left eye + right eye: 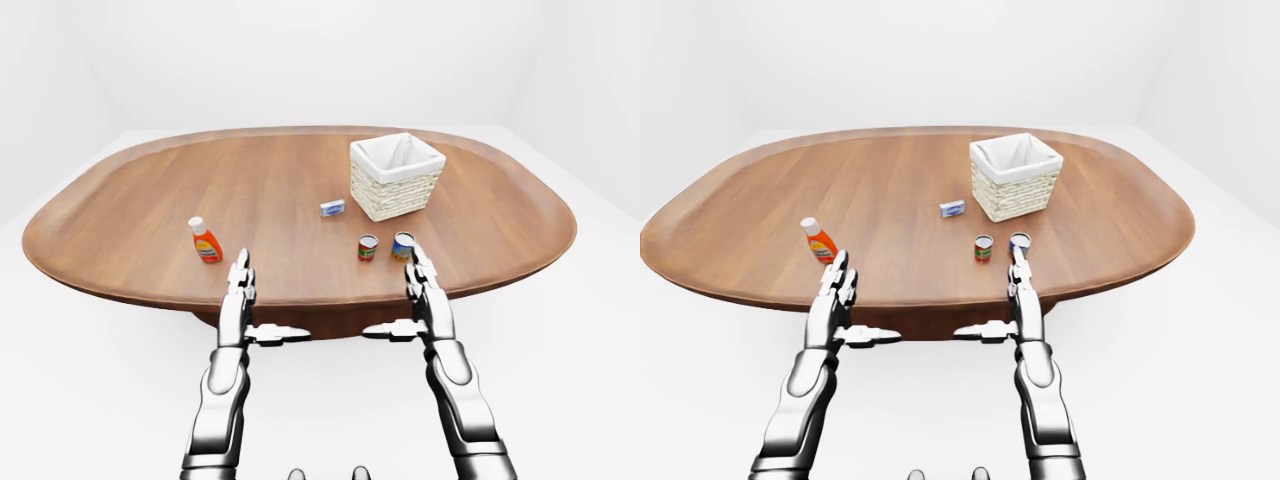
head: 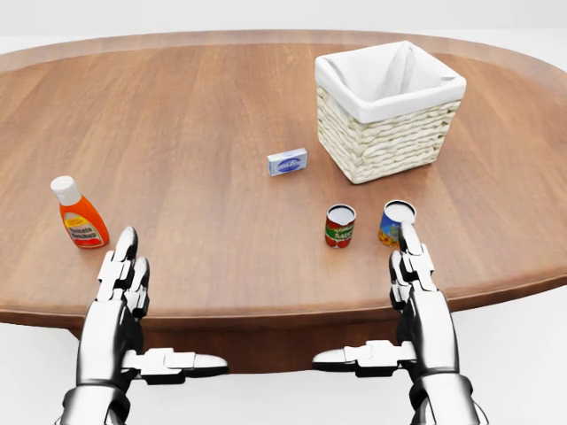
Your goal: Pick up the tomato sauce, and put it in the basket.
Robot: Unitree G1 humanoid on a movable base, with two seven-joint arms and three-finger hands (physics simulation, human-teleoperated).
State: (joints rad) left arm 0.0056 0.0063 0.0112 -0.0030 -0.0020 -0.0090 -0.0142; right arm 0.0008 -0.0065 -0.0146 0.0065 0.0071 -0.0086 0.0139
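The tomato sauce (image 2: 340, 225) is a small red can with a green band, upright on the wooden table (image 2: 204, 115), a little right of centre in the head view. The wicker basket (image 2: 390, 143) with a white liner stands above it and to the right. My right hand (image 2: 415, 282) is open with flat fingers at the table's near edge, its fingertips just below a blue and yellow can (image 2: 396, 221), to the right of the red can. My left hand (image 2: 124, 288) is also open at the near edge on the left. Neither hand holds anything.
An orange sauce bottle (image 2: 80, 215) with a white cap stands just above my left hand. A small blue and white box (image 2: 287, 162) lies left of the basket. The oval table has a raised rim (image 1: 300, 300), with white floor around it.
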